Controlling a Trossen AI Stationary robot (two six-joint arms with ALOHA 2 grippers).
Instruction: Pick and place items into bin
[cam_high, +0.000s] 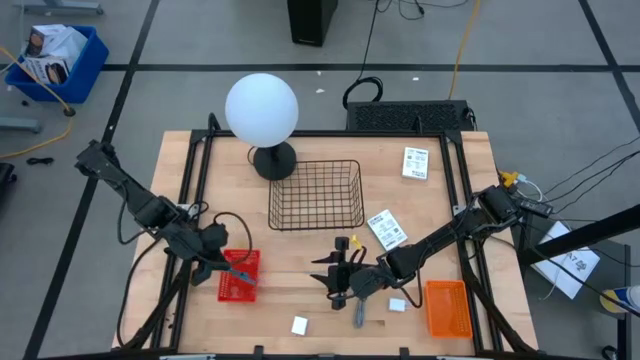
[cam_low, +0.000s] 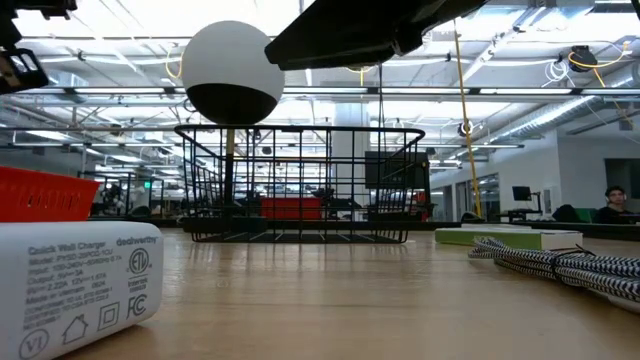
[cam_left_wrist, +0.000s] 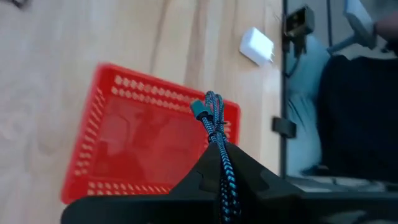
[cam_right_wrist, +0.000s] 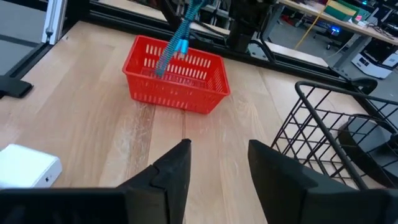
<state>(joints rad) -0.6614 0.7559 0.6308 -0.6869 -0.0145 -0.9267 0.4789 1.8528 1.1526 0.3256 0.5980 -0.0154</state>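
At the near edge of the wooden table (cam_high: 190, 170), a boxy white charger (cam_high: 299, 325) and a second white block (cam_high: 397, 304) lie loose, with an empty orange perforated bin (cam_high: 447, 308) beside the second. Just beyond, the left pincer (cam_high: 236, 272) is clamped on a braided teal-and-black cable (cam_left_wrist: 216, 121) hanging over the empty red lattice basket (cam_high: 238, 273), while the right pincer (cam_high: 342, 277) hovers with fingers apart over bare wood above a bundled grey braided cable (cam_high: 359, 314). Farther back, a flat white printed packet (cam_high: 386, 230) lies beside the empty black wire basket (cam_high: 316, 194), with another packet (cam_high: 415, 162) and the smooth white globe lamp (cam_high: 261, 110) beyond.
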